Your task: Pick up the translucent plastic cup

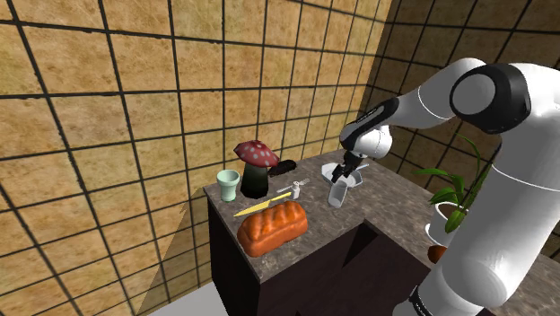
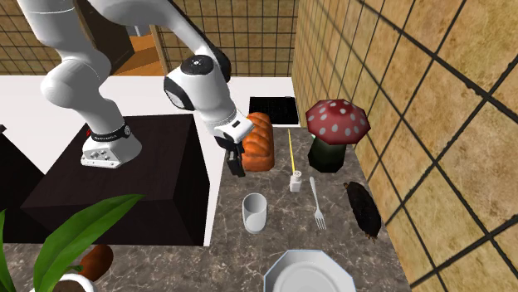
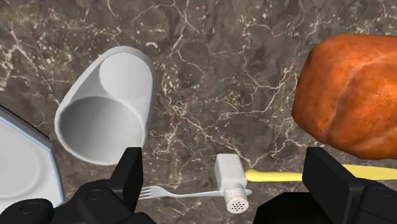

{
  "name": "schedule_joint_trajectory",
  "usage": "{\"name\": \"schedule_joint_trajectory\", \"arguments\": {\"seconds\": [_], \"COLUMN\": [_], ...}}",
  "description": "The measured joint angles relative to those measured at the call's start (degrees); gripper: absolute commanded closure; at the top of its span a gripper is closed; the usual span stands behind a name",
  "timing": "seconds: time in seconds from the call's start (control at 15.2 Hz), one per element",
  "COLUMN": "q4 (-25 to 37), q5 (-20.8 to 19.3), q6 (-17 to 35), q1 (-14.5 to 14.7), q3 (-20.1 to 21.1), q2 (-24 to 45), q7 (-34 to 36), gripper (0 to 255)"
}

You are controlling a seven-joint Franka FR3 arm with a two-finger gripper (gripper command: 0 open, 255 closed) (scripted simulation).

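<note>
A pale grey cup (image 1: 337,196) (image 2: 254,212) stands upright and empty on the dark marble counter (image 1: 395,202). My gripper (image 1: 338,174) (image 2: 237,159) hovers above the counter between this cup and a bread loaf (image 2: 258,141). In the wrist view the cup (image 3: 105,109) lies off to one side of my gripper (image 3: 226,170), beyond one finger. The black fingers (image 3: 131,170) stand wide apart and open, holding nothing. A second, pale green cup (image 1: 228,184) stands at the counter's far corner beside a red mushroom figure (image 1: 256,163).
A salt shaker (image 3: 231,185), a fork (image 2: 318,204) and a yellow knife (image 3: 286,175) lie under the gripper. A white plate (image 2: 309,274) sits next to the grey cup. A dark object (image 2: 363,207) lies by the tiled wall. A potted plant (image 1: 449,205) stands near the stand.
</note>
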Motion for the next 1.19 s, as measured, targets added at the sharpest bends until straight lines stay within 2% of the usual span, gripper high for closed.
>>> {"name": "schedule_joint_trajectory", "arguments": {"seconds": [0.26,0.4,0.66,0.99,1.06,1.19], "q4": [5.63,9.46,12.66,13.52,13.52,13.49], "q5": [8.94,12.03,15.0,18.33,18.54,18.72], "q6": [2.16,2.36,3.13,5.51,5.69,5.86], "q1": [-3.52,-5.8,-8.13,-10.06,-10.16,-10.23], "q3": [2.49,4.02,5.92,8.37,8.53,8.67], "q2": [9.48,14.1,18.5,21.91,22.09,22.2], "q7": [-8.89,-12.17,-15.22,-18.29,-18.47,-18.62], "gripper": [0,0,0,0,255,255]}}
